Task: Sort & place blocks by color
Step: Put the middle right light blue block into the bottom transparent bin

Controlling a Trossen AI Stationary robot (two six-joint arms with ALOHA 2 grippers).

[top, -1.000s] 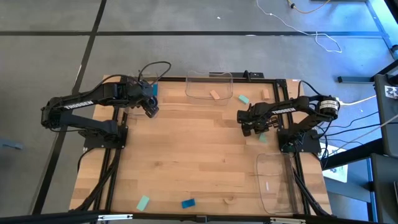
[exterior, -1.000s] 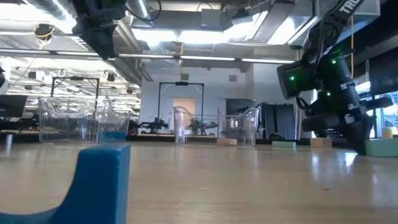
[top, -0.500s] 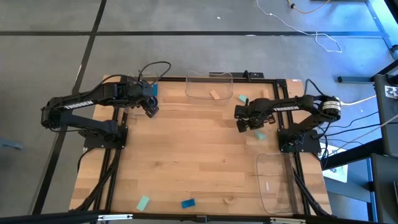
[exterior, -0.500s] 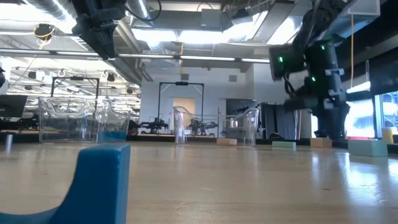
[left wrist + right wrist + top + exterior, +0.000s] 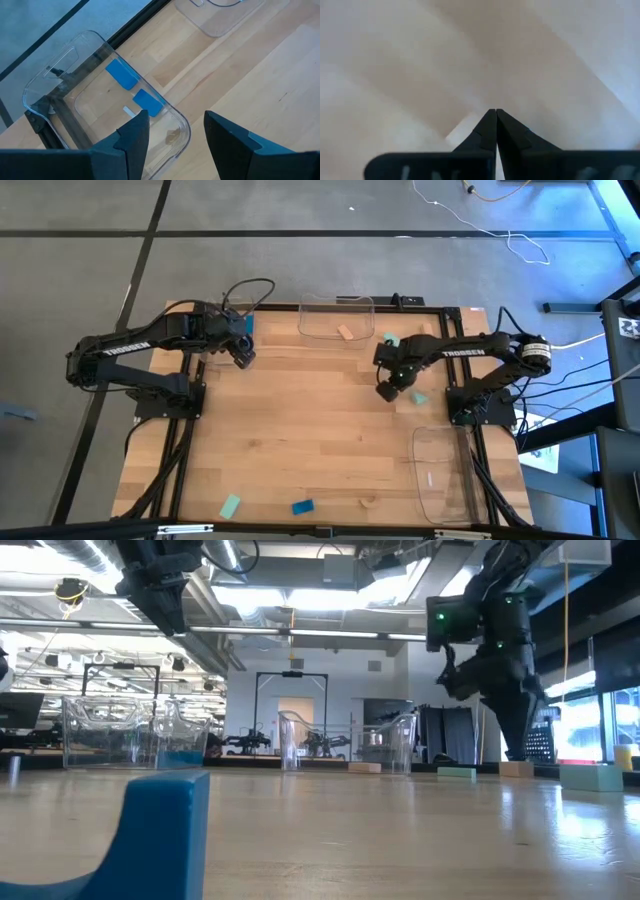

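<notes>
— Where was the right pincer (image 5: 388,389) when you looked?

— Over bare worktop (image 5: 300,430) near the far right corner, lifted clear of the boards. Its own camera showed the two fingers pressed together tip to tip, with nothing between them that I could make out. A mint block (image 5: 420,397) lay just beside it on the wood, not gripped.

— So how should it have gone about the pick?

— My guess was that it needed to spread the fingers first, then come straight down with the block centred between them. These pieces are far smaller than the pincer, so a skewed approach would only have nudged one away.

— And the left one?

— The left pincer (image 5: 243,358) hung spread and empty beside the clear tray (image 5: 60,80) at the far left corner. Two blue blocks (image 5: 121,75) lay flat inside that tray, nearly touching.

— What about the rest?

— Scattered. A tan block (image 5: 345,332) sat in the middle tray (image 5: 335,305) at the far edge, another mint block (image 5: 390,339) and a tan one (image 5: 428,333) lay on the boards to its right. Along the near edge were a mint (image 5: 230,506) and a blue (image 5: 302,506) piece. All but the curved blue one were small, plain rectangles lying flat, and the right-hand tray (image 5: 442,480) looked unfilled.
</notes>
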